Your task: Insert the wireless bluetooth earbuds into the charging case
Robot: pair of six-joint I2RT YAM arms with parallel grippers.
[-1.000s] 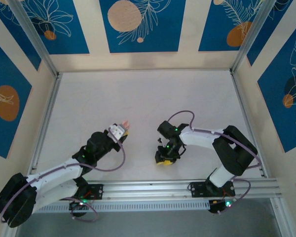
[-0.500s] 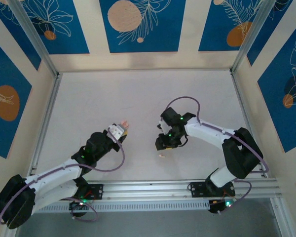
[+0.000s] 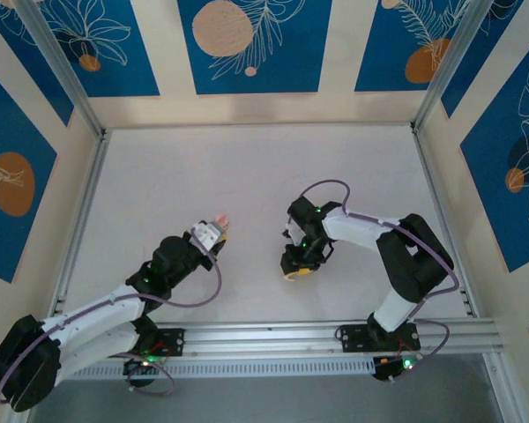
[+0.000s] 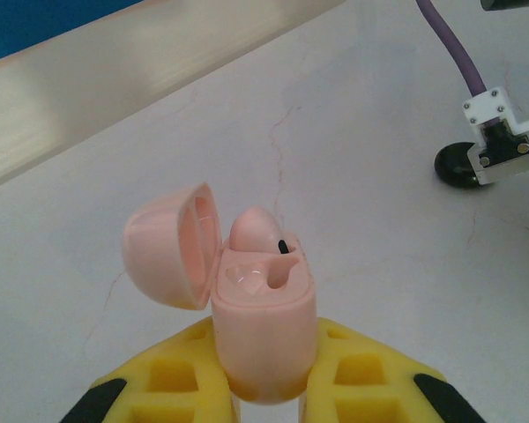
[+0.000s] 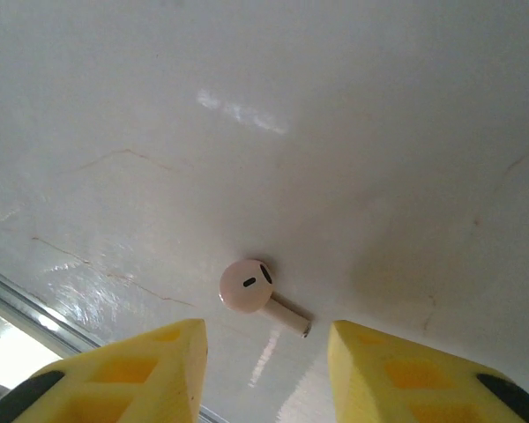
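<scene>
My left gripper (image 4: 264,392) is shut on the pink charging case (image 4: 264,326) and holds it upright with its lid (image 4: 170,245) swung open to the left. One pale pink earbud (image 4: 249,231) sits in the case's far slot; the near slot is bare. In the top view this left gripper (image 3: 213,232) is left of centre. The other pale pink earbud (image 5: 247,285) lies on the table with its stem pointing right. My right gripper (image 5: 266,352) hangs open just over it, a yellow finger on each side and neither touching. From above, the right gripper (image 3: 295,267) points down at the table.
The white tabletop (image 3: 247,176) stretches away behind both grippers. An aluminium rail (image 3: 335,335) runs along the near edge, close in front of the right gripper. Blue patterned walls enclose the table. Part of the right arm (image 4: 498,145) shows at the left wrist view's right edge.
The right gripper drew back from the earbud half a second ago, leaving it bare on the table, then came back down over it. The left gripper and case have barely moved.
</scene>
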